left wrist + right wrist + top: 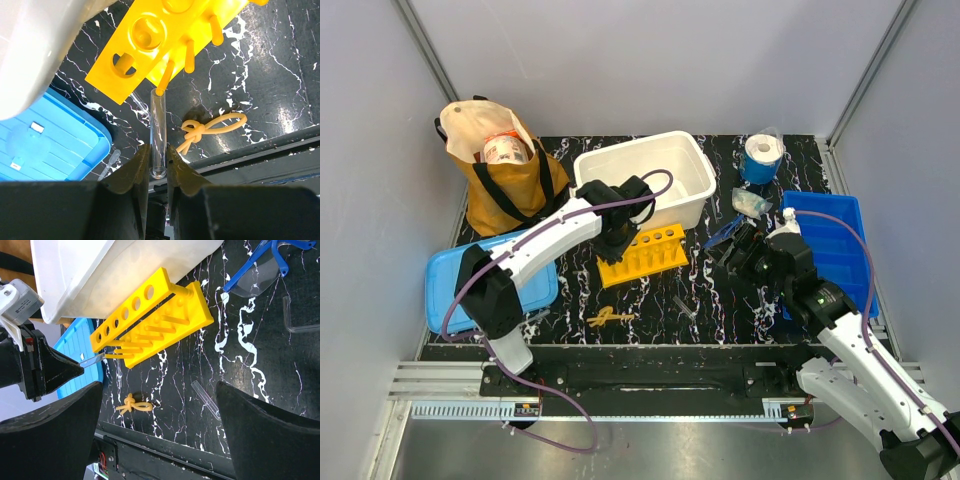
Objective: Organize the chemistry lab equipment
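Pinching a clear test tube between nearly closed fingers, the left gripper holds its far end at a peg of the yellow test tube rack, just beside the white bin. The right gripper hangs wide open and empty above a loose tube, near the blue-framed safety glasses. A knotted orange band lies near the rack.
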Controlling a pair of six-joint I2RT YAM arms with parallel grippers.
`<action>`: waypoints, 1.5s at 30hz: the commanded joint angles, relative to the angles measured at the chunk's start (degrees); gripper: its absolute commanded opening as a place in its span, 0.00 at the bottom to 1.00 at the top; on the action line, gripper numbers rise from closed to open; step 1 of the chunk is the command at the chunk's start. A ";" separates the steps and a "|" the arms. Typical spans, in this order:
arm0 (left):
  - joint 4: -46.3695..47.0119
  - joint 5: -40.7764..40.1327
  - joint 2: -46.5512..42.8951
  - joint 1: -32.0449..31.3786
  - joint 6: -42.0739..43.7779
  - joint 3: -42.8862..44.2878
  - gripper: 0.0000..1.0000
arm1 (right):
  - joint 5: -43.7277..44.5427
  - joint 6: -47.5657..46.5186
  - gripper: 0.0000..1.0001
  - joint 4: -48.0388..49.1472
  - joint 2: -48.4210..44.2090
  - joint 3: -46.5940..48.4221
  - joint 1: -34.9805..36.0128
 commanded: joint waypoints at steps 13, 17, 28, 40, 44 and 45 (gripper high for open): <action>3.63 -0.50 1.56 0.16 0.86 -1.64 0.25 | 1.97 -1.75 1.00 0.60 -1.02 1.84 -0.17; 4.69 -1.29 1.56 0.16 0.86 -2.17 0.41 | 1.88 -1.75 1.00 0.60 -1.11 1.76 -0.17; 9.60 -5.77 -3.26 0.24 0.68 -3.05 0.59 | 0.57 -2.45 0.96 -1.15 0.21 2.19 -0.17; 19.71 -5.17 -15.38 4.19 -2.56 -7.79 0.60 | -4.44 -7.37 0.85 -1.86 9.33 4.30 -0.17; 29.36 5.53 -26.44 9.81 -4.93 -15.68 0.61 | -5.76 -10.45 0.75 -3.17 16.80 6.58 0.36; 32.78 8.52 -29.17 11.39 -5.81 -18.23 0.63 | -5.68 -10.89 0.71 -3.52 18.65 7.63 0.97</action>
